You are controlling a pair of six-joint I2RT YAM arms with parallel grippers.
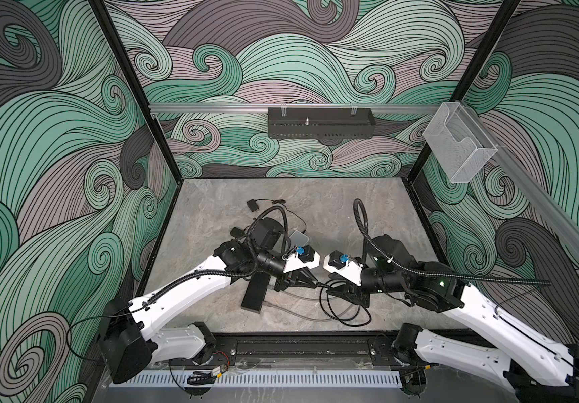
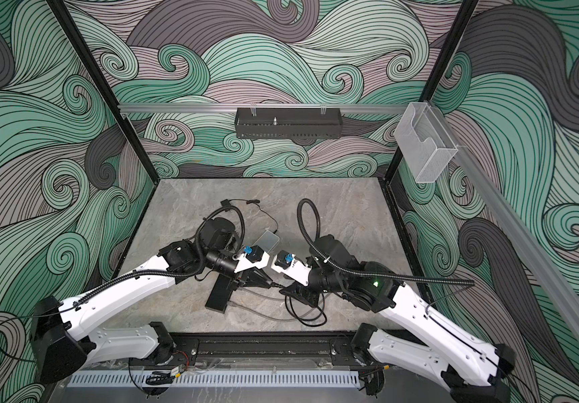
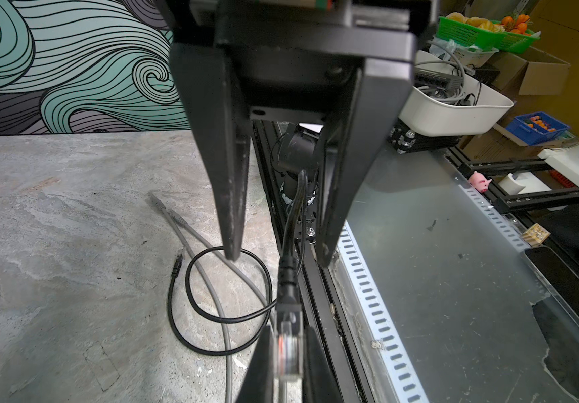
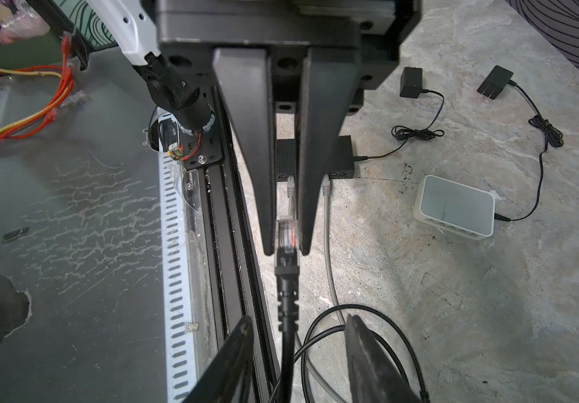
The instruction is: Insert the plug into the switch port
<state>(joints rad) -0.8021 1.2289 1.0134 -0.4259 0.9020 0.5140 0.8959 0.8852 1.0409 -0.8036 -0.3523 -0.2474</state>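
Jaws: shut tight on the plug point(image 4: 287, 232) at the left gripper point(image 4: 287, 249), spread wide at the right gripper point(image 4: 298, 319).
Held above the worktop point(image 4: 490, 314) near its front middle, clear tip tucked between the left jaws, boot and black cable point(image 4: 287, 359) running out between the right jaws, seemingly without touching either right jaw. Well apart from the white switch point(image 4: 455, 206), flat on the worktop farther back; ports along its edge too blurred to count. Near it, a black box point(image 4: 342, 157) with two grey cables point(image 4: 326, 216) plugged in.
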